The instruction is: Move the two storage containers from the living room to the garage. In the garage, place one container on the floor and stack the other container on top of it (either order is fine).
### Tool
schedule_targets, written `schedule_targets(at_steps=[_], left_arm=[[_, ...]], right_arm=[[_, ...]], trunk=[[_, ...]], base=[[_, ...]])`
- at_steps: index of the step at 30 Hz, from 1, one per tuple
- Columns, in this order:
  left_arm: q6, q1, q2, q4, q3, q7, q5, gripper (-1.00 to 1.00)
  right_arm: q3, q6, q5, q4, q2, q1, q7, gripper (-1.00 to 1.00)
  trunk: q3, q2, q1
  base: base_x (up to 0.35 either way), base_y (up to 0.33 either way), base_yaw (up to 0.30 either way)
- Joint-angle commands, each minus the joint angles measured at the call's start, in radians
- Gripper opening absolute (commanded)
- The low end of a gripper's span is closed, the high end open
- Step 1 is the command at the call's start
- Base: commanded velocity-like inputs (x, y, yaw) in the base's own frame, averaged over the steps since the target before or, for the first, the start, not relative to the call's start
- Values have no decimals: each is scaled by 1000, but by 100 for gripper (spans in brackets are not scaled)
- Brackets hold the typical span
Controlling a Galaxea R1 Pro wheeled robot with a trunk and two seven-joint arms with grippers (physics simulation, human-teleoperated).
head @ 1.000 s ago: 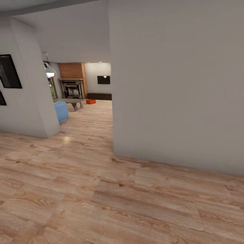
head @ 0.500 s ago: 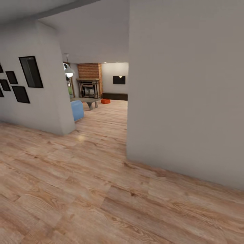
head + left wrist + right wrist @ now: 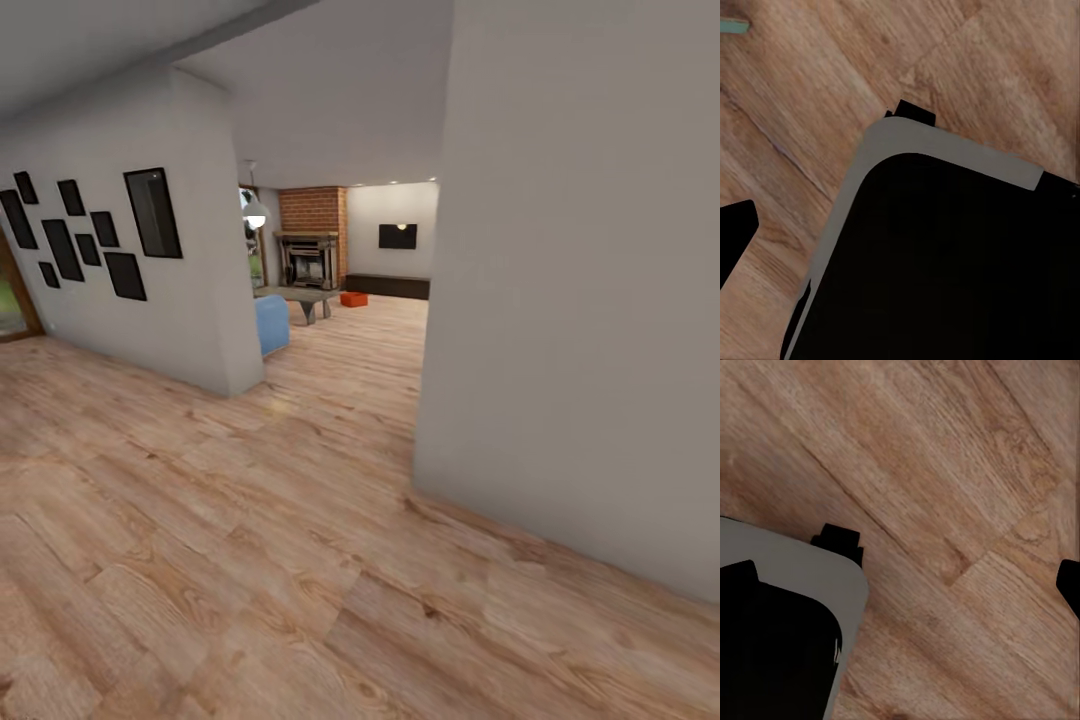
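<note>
Hallway shot from the head view: light wood plank flooring [image 3: 250, 540] underfoot, a big plain grey wall [image 3: 590, 300] close on the right, and a second wall [image 3: 120, 290] on the left carrying a cluster of black picture frames [image 3: 95, 235].

Between the two walls the passage opens onto the living room [image 3: 350, 270] far ahead. Visible there: red brick fireplace [image 3: 312, 240], black TV [image 3: 397, 236] on the back wall, long low dark bench [image 3: 388, 286] under it, a grey low table [image 3: 298, 299], and a white pendant lamp [image 3: 255, 213]. A blue seat [image 3: 271, 323] pokes out just past the left wall's corner.

One storage container [image 3: 353, 299] shows as a small orange-red box on the living room floor, near the table and in front of the bench. Too far away for detail.

Left wrist view: black fingertip [image 3: 735, 232] of the left gripper at the frame edge, above the robot's own black and grey base [image 3: 945, 255] and the plank floor. Right wrist view: right gripper fingertips [image 3: 1069, 585] at opposite frame edges, so the jaws stand wide apart, holding nothing. Left gripper state: cannot tell, just one tip is in frame.
</note>
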Motion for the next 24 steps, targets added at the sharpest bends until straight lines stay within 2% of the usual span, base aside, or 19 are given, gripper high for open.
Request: schedule_targets(at_steps=[1,18,24], left_arm=[[2,0,-1,-1,6,1,0,100],[2,0,1,-3,6,0,0,100],[3,0,4,-10,7,-3,1,100]], right_arm=[[8,-6,-10,3,0,-1,3,100],[8,-6,-10,3,0,-1,3,100],[8,-9,-10,3,0,-1,8,100]], trunk=[[-1,0,1],[-1,0,1],[-1,0,1]], base=[[326,0,273],[326,0,273],[326,0,69]])
